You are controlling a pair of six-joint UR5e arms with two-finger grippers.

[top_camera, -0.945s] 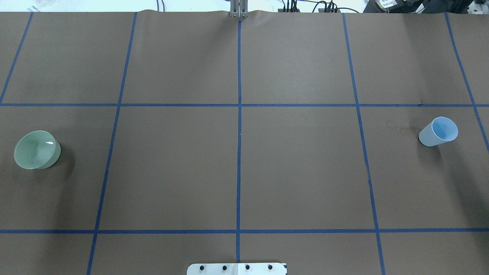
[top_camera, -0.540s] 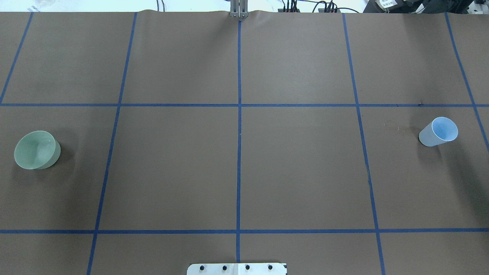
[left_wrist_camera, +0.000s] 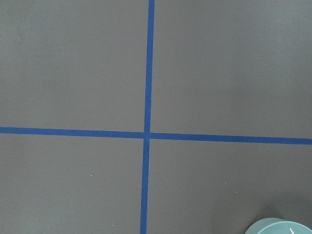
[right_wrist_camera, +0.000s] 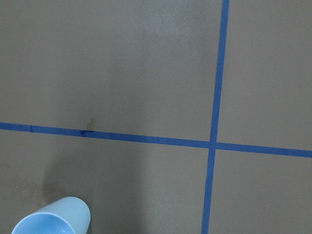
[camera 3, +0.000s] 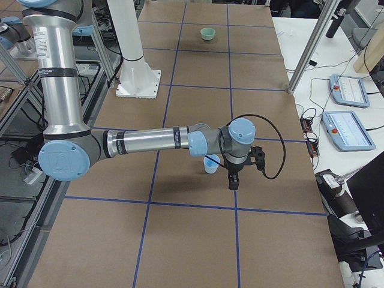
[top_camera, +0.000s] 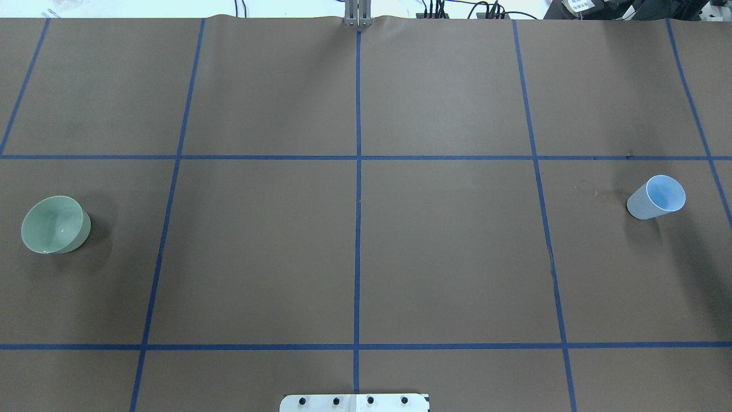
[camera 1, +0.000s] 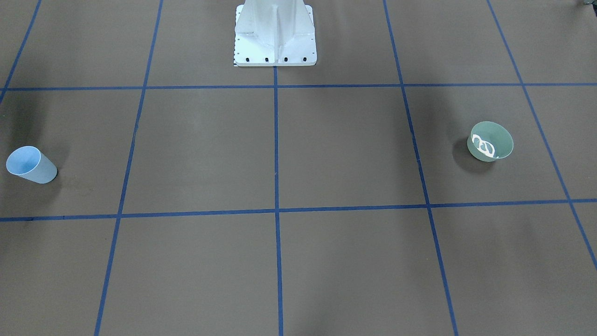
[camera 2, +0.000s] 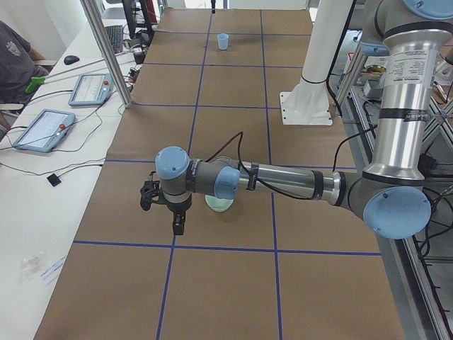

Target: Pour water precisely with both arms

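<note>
The left pincer hangs with the bowl just beside it, the right pincer with the cup just beside it. Spread or pressed together, I cannot tell for these 2.

Robotics lab, blue-taped grid table, teach pendants, aluminium frame posts, bolted pedestal
</note>
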